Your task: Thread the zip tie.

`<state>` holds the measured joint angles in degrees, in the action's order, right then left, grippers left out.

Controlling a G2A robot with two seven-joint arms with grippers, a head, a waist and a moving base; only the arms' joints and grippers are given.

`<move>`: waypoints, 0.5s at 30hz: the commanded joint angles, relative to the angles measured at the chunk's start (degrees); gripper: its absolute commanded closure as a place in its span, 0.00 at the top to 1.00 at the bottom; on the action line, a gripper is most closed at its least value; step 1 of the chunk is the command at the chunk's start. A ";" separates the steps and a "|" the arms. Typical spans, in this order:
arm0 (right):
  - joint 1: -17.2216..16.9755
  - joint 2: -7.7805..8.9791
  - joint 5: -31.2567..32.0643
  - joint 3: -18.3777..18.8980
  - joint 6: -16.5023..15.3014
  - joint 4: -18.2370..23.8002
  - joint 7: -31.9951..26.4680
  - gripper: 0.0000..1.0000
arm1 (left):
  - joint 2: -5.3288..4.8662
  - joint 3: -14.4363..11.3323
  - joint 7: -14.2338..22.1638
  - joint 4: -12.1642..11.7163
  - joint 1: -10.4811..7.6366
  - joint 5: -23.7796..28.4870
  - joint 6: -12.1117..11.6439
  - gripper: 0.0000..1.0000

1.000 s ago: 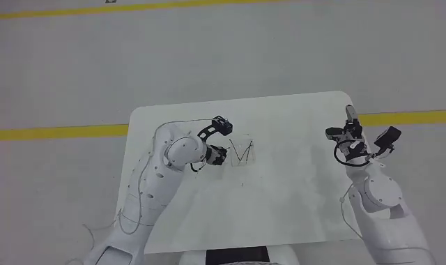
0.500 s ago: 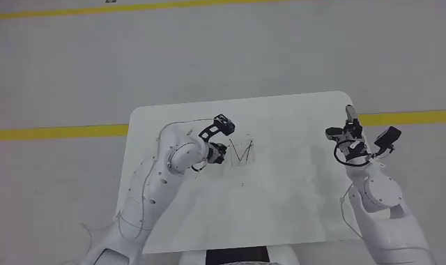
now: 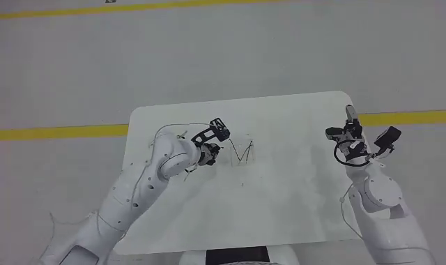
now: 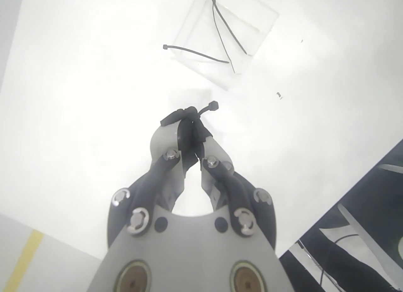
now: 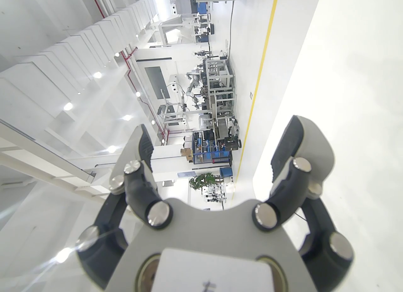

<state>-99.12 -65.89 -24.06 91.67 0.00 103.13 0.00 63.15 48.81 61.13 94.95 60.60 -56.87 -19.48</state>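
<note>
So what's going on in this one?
The left gripper has its jaws shut on a black zip tie, whose head pokes out past the tips, over the white table. Beside it sits a clear tray with three more ties, one sticking out over its edge. The right gripper hangs at the table's right edge, jaws open, holding nothing. No threading shows yet.

L gripper (image 4: 189,121) w/ zip tie (image 4: 210,106) pulled back slightly from tray (image 4: 255,13); moved toward table's left.
</note>
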 commanded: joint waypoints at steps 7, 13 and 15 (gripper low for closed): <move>0.00 0.00 0.00 0.00 0.00 0.00 0.00 1.00 | -6.57 -6.70 -6.19 1.04 -3.16 4.24 0.00 0.00; 0.41 -0.04 7.95 -4.84 2.44 0.85 -4.66 1.00 | -6.57 -6.70 -6.19 1.04 -3.16 4.24 0.00 0.00; 0.84 -0.09 10.98 -6.80 3.78 0.95 -5.77 1.00 | -6.57 -6.70 -6.19 1.04 -3.16 4.24 0.00 0.00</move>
<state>-98.52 -65.94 -14.67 85.86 3.14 104.06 -5.34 56.58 42.11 54.95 95.99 57.45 -52.63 -19.48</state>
